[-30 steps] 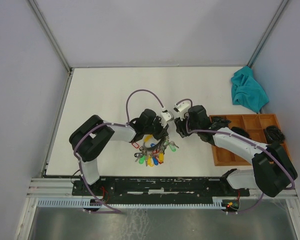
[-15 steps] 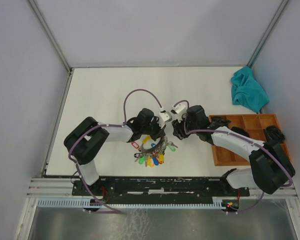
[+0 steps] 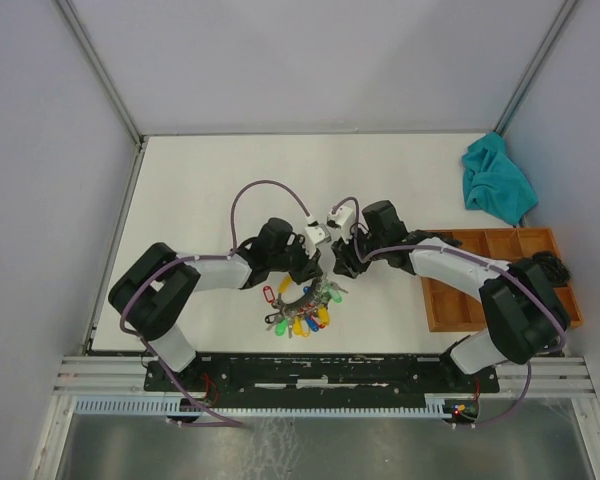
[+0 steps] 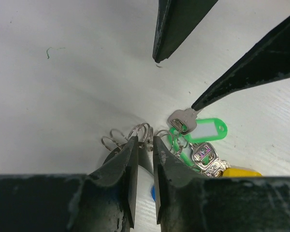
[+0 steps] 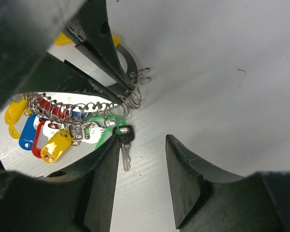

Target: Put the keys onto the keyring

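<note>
keyring [image 3: 302, 305] near table's [image 3: 200, 180] near edge; left gripper [image 4: 145, 141] a slit apart at its rings, grip unclear; right gripper [image 5: 143, 140] spread, empty.

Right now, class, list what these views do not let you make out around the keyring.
Left wrist view: whether the left pincer grips the split rings; its fingertips cover the contact.
Top view: the black-headed key's teeth; they show too small.
Right wrist view: part of the keyring; the left pincer's blurred fingers cover it.
Left wrist view: the yellow tag, partly covered by the left pincer.
</note>
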Available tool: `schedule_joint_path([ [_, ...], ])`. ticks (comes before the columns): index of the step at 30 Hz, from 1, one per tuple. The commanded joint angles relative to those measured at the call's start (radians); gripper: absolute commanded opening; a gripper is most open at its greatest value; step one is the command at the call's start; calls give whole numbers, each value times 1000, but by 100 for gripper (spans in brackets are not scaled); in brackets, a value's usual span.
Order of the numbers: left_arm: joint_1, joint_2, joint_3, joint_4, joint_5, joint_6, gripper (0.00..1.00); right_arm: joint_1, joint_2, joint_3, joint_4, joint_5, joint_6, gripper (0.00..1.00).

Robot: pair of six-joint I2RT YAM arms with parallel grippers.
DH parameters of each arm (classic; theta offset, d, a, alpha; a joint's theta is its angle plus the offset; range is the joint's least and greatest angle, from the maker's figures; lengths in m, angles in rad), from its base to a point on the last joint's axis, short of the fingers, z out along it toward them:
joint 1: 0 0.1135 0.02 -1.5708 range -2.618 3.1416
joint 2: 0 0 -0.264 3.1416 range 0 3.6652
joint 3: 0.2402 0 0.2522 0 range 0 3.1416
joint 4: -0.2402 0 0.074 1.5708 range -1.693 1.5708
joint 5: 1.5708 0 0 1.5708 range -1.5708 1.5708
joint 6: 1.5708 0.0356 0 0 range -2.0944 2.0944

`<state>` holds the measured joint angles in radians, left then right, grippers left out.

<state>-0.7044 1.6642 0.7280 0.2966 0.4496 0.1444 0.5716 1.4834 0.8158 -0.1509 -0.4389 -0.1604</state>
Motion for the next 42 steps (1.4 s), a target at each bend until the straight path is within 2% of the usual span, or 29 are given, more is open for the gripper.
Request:
schedule_joint_path([
  [1,9,-19,-12,115,54,-57,27,-3,36,58,-10,-63,-50,51],
  [9,105,-127,-183,352,45,-288,33,-1,108,126,-73,-165,-123,51],
  [11,118,-152,-225,379,15,-308,33,-1,135,158,-89,-194,-146,51],
  [16,145,-186,-284,393,-21,-315,34,-1,216,237,-144,-213,-186,49],
  [22,149,-169,-279,386,-29,-296,34,0,307,304,-187,-233,-203,45],
  [34,148,-144,-267,370,-22,-269,34,-1,377,360,-229,-228,-174,41],
  [42,149,-135,-260,368,-3,-265,33,-1,389,355,-236,-248,-179,30],
])
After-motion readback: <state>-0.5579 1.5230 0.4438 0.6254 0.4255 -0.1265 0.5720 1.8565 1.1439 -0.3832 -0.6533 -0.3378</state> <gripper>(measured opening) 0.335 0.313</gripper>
